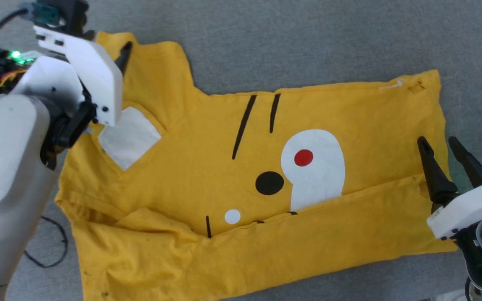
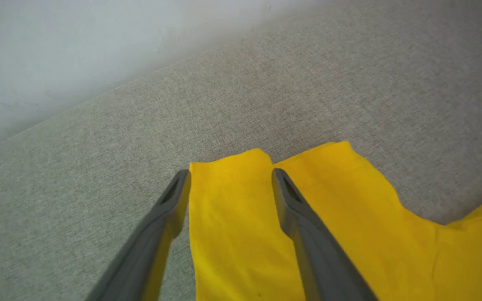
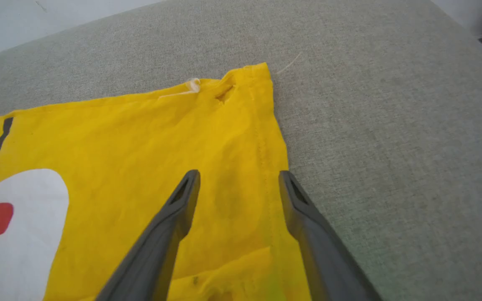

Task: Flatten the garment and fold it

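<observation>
The garment [image 1: 207, 167], a bright yellow T-shirt with white patches, black strokes, a black dot and a red dot, lies spread on a grey cloth surface [image 1: 308, 37]. Its near side is folded up over the front. My left gripper [image 1: 111, 44] hovers over a sleeve [image 2: 232, 217] at the far left; its fingers are open and the sleeve lies flat under the gap [image 2: 230, 175]. My right gripper [image 1: 438, 144] is open over the garment's right hem [image 3: 241, 138], one fingertip above yellow cloth, the other past the edge [image 3: 240, 175]. Neither holds anything.
A black cable [image 1: 52, 246] loops on the surface beside the garment's near left corner. A pale wall [image 2: 36, 50] borders the surface beyond the sleeve. Bare grey cloth [image 3: 391, 125] stretches to the right of the hem.
</observation>
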You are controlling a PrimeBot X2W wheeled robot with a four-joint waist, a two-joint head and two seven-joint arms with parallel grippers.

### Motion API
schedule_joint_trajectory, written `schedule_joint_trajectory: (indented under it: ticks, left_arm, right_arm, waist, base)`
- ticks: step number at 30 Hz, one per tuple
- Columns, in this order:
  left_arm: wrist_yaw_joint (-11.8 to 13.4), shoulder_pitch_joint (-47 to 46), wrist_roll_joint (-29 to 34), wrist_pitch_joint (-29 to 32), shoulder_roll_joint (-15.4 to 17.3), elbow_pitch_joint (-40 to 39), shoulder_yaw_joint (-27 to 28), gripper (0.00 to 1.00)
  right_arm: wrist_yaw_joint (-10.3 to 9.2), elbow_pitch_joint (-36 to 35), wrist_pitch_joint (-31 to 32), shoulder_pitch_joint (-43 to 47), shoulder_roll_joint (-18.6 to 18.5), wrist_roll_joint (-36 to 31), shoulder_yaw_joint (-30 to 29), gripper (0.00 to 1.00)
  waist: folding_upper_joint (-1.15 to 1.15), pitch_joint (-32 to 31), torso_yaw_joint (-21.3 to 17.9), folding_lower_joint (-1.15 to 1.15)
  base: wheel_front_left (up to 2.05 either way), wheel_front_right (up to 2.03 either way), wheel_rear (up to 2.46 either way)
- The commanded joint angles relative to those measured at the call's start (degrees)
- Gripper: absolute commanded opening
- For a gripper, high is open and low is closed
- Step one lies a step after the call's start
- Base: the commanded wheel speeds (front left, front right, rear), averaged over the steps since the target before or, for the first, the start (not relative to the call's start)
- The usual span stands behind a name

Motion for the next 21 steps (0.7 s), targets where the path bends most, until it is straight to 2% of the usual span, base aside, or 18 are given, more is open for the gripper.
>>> schedule_joint_trajectory:
  ticks: [1, 6, 7, 8, 16, 21]
  left_arm:
    - [0.00, -0.94, 0.01, 0.29, 0.24, 0.58, -0.11, 1.00]
    - [-0.28, -2.05, -0.43, 3.97, 0.96, 3.74, -0.82, 1.00]
    - [-0.30, -2.16, -0.54, 4.73, 1.14, 4.17, -0.95, 0.58]
    - [-0.27, -2.25, -0.53, 5.17, 1.34, 4.50, -1.03, 0.00]
    - [0.59, -1.34, -1.41, 3.54, 1.01, 5.78, -0.25, 0.00]
    - [0.44, -0.51, -1.89, 1.53, 0.44, 5.71, -0.11, 0.00]
  right_arm:
    - [-0.05, 0.26, -0.39, -0.99, -0.12, 0.38, 0.14, 1.00]
    - [-0.05, 1.28, -1.00, -2.03, -0.53, 0.91, 0.58, 1.00]
    - [-0.05, 1.43, -1.00, -2.29, -0.68, 0.95, 0.66, 1.00]
    - [-0.05, 1.48, -0.98, -2.60, -0.84, 0.95, 0.73, 1.00]
    - [-0.05, -0.70, -0.74, -5.50, -3.19, 1.12, 1.04, 1.00]
    - [-0.05, -3.39, 1.21, -9.76, -6.48, 0.38, 0.38, 1.00]
  waist:
    - [0.00, 1.75, -1.51, -0.01]
    - [0.00, 3.11, -2.15, -0.01]
    - [0.00, 3.25, -2.23, -0.01]
    - [0.00, 3.36, -2.31, -0.01]
    - [0.00, 2.48, -1.73, -0.01]
    - [0.00, 1.37, -0.55, -0.01]
  base:
    - [0.00, 0.00, 0.00]
    - [0.00, 0.00, 0.00]
    - [0.00, 0.00, 0.00]
    - [0.00, 0.00, 0.00]
    - [0.00, 0.00, 0.00]
    - [0.00, 0.00, 0.00]
